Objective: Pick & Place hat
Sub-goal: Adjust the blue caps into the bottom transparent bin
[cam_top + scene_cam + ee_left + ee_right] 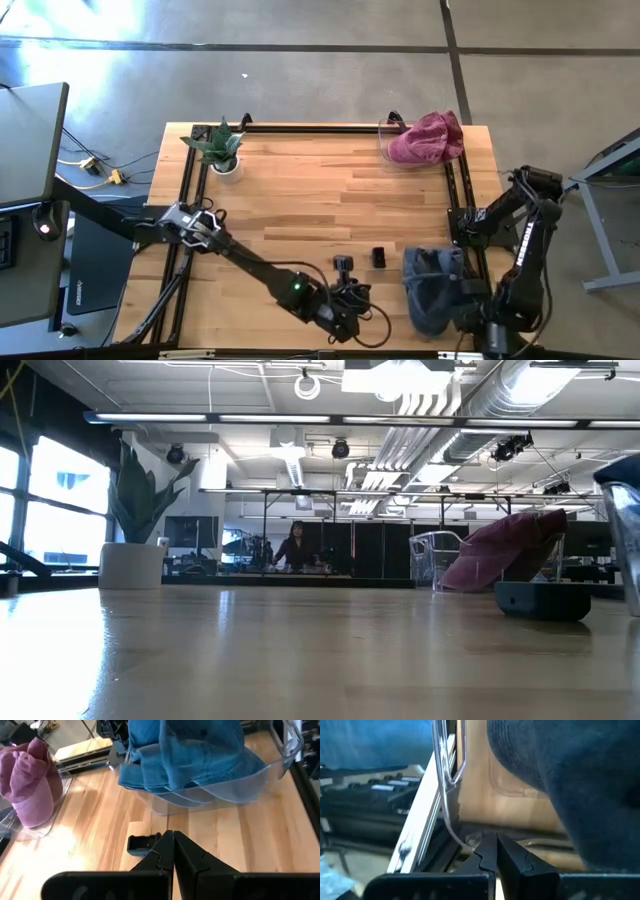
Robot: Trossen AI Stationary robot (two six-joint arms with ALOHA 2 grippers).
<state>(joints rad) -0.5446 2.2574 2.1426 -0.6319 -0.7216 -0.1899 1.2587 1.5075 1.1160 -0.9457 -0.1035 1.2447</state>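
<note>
A blue hat (432, 285) lies in a clear tray at the table's near right; the left wrist view shows this blue hat (187, 755) bulging over the tray's rim (220, 790). A pink hat (428, 137) sits in a second clear tray at the far right corner, also seen in the low view as a pink hat (510, 545). My left gripper (173, 837) is shut, well above the table left of the blue hat, beside a small black block (142, 845). My right gripper (495, 841) is shut, at the blue hat's near right side. My right gripper's shut fingertips (487, 851) lie right beside the clear tray's thin rim (451, 827), at the table's right frame rail. Whether they touch the rim, I cannot tell. The blue hat (580, 785) rests in the tray above them.
A potted plant (222, 150) stands at the far left corner. The small black block (378, 257) sits between my left arm and the blue hat. Black frame rails (300, 127) run along the table's edges. Bare wood (330, 200) fills the middle.
</note>
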